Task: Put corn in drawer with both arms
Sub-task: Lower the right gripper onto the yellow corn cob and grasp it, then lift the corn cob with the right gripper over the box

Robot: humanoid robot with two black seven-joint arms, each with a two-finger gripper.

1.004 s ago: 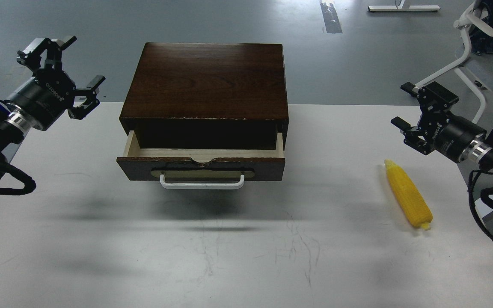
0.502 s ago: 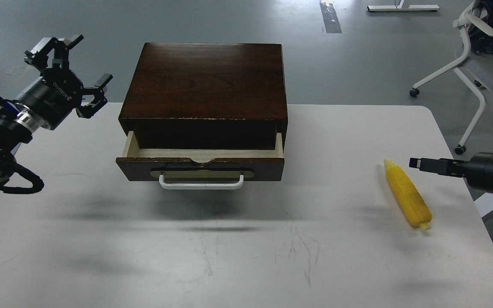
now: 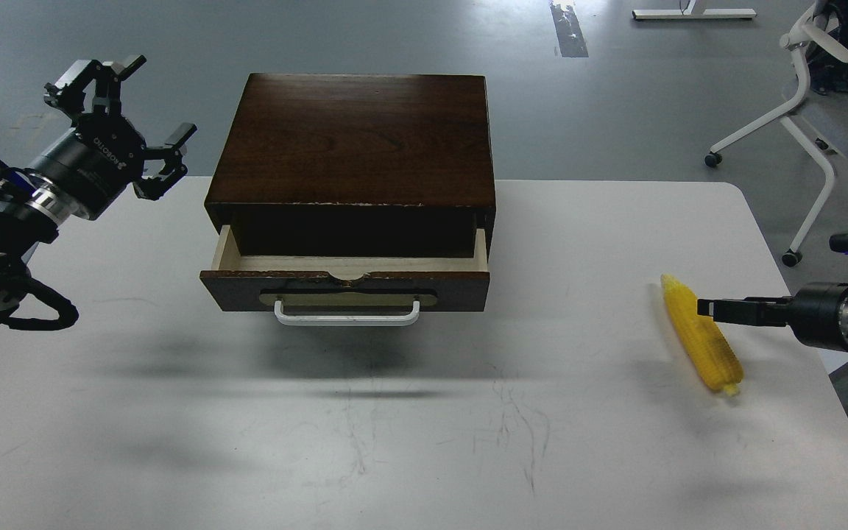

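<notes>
Corn (image 3: pixel 702 335), flat on surface (image 3: pixel 424 442), right gripper (image 3: pixel 707 307) edge-on, grip state indeterminable; left gripper (image 3: pixel 124 110) released: you should straddle cob mid-length before clenching.

A white desk (image 3: pixel 409 442) with rounded corners filled most of the view, its surface marked by faint dark scratches near the middle front. A dark brown wooden cabinet (image 3: pixel 354 136) stood on its far half. Beyond lay a grey floor (image 3: pixel 615 110) with a dark strip (image 3: pixel 570 29). A white chair (image 3: pixel 810 96) on castors stood at the upper right.
</notes>
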